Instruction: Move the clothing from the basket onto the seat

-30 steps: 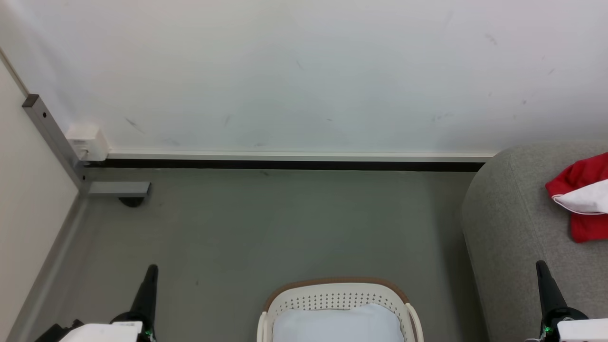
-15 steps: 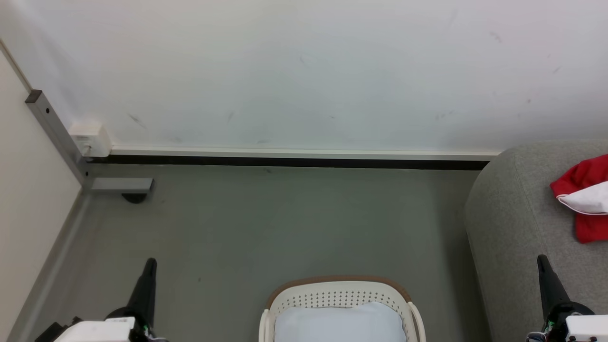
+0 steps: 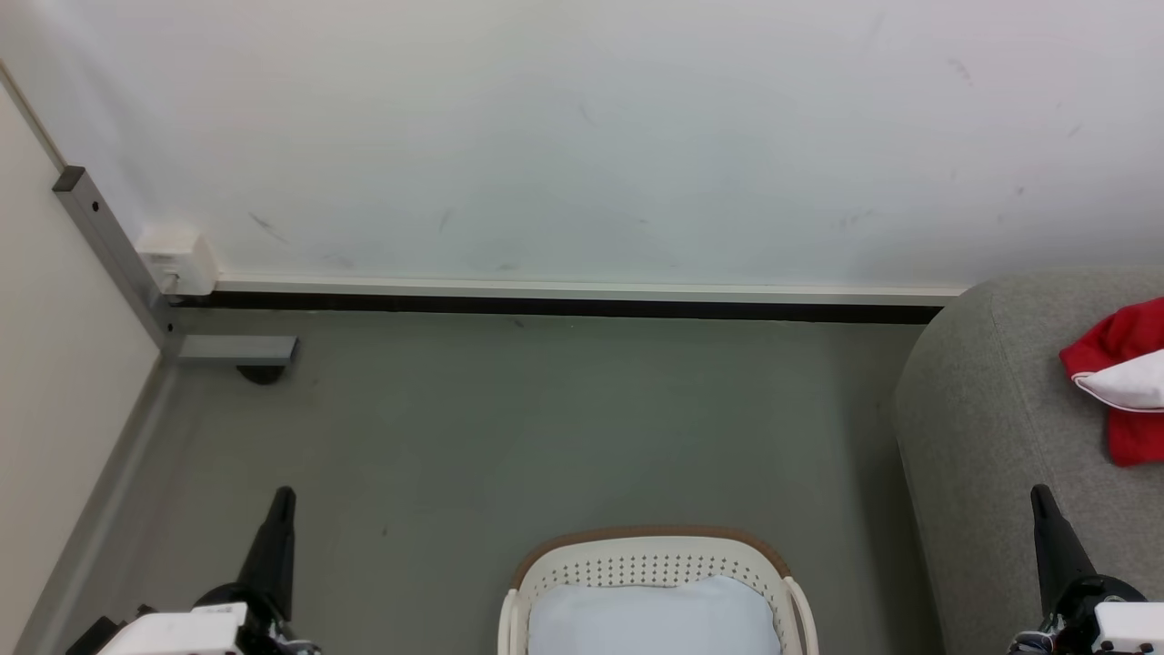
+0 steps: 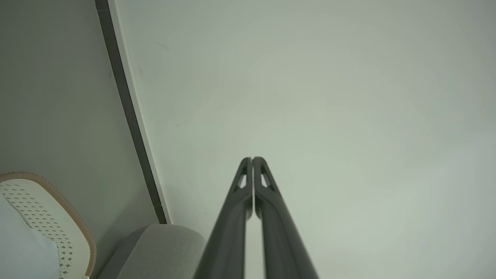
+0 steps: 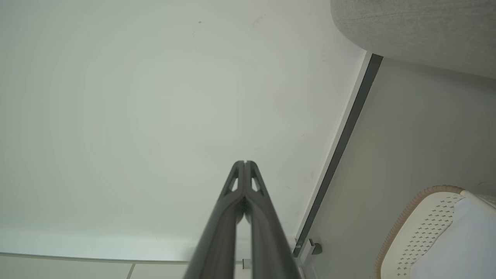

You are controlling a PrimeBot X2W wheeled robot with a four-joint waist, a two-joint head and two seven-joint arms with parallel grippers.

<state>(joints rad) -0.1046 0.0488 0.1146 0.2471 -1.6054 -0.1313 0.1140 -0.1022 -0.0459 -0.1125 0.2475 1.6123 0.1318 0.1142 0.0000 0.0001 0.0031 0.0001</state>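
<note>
Clothing [image 3: 1124, 386] lies on the seat [image 3: 982, 418] while the left end effector [image 4: 252, 159] and right end effector [image 5: 245, 162] are pressed together, empty

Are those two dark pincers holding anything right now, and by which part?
Nothing is held. The left gripper and the right gripper are shut on nothing; the clothing lies apart on the seat.

Soft even indoor light, faint shadows, head view sharp, wrist views hazy, bowed at edges
</note>
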